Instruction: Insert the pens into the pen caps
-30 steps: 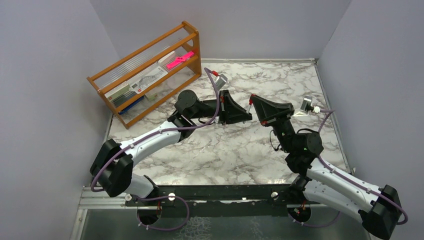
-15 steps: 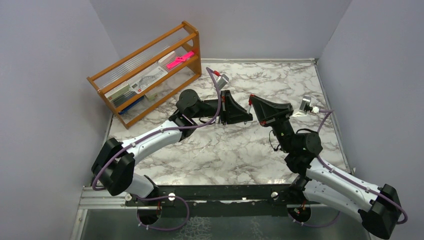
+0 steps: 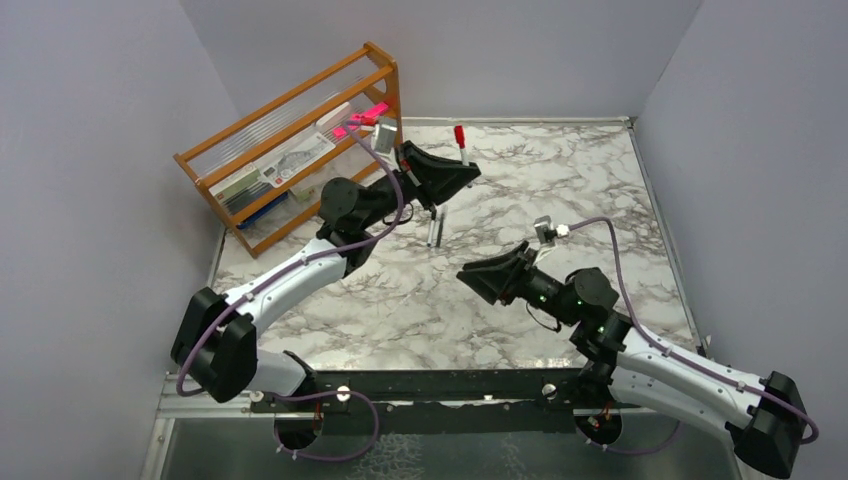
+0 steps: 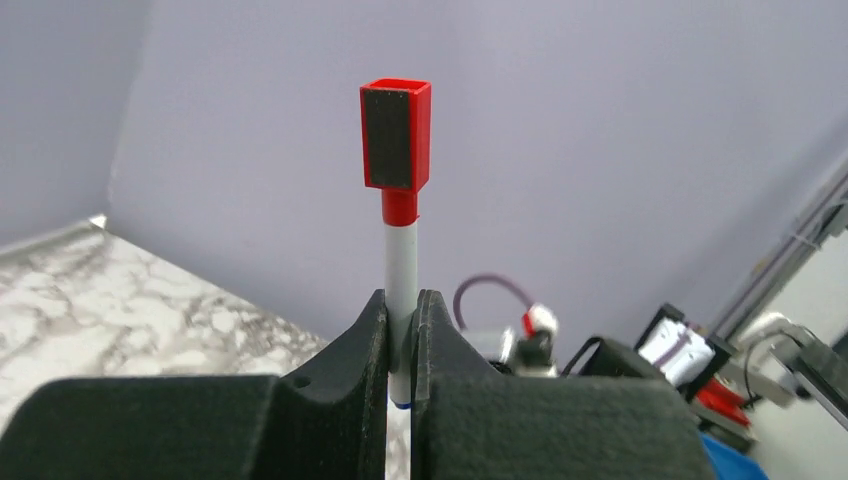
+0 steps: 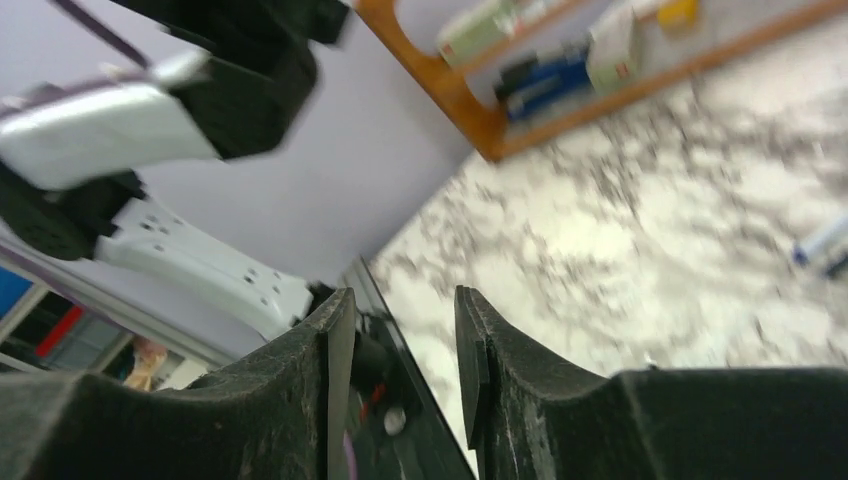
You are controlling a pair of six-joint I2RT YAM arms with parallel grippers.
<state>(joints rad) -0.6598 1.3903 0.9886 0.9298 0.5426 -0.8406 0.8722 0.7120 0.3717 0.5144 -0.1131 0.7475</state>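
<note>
My left gripper [image 3: 468,171] is shut on a white-barrelled pen [image 3: 462,152] with a red cap [image 3: 460,133] on its top end, held upright above the far part of the table. In the left wrist view the barrel [image 4: 401,262] is pinched in my left gripper [image 4: 402,312], with the red cap [image 4: 396,135] above. My right gripper [image 3: 466,275] is open and empty, high over the table's middle; my right gripper [image 5: 400,335] also shows a clear gap in its own view. A second pen [image 3: 432,232] lies on the marble below the left gripper; a pen end [image 5: 825,245] shows at the right edge.
A wooden rack [image 3: 300,140] with a bright-pink flat object [image 3: 360,118] and other items stands at the back left, close behind my left gripper. The rack's lower shelf [image 5: 560,95] also shows in the right wrist view. Grey walls surround the marble table [image 3: 560,170].
The grippers have parted. The left one swung back-left toward the rack with the red-capped pen. The right one let go, opened, and drew back toward the near side, turning left.
</note>
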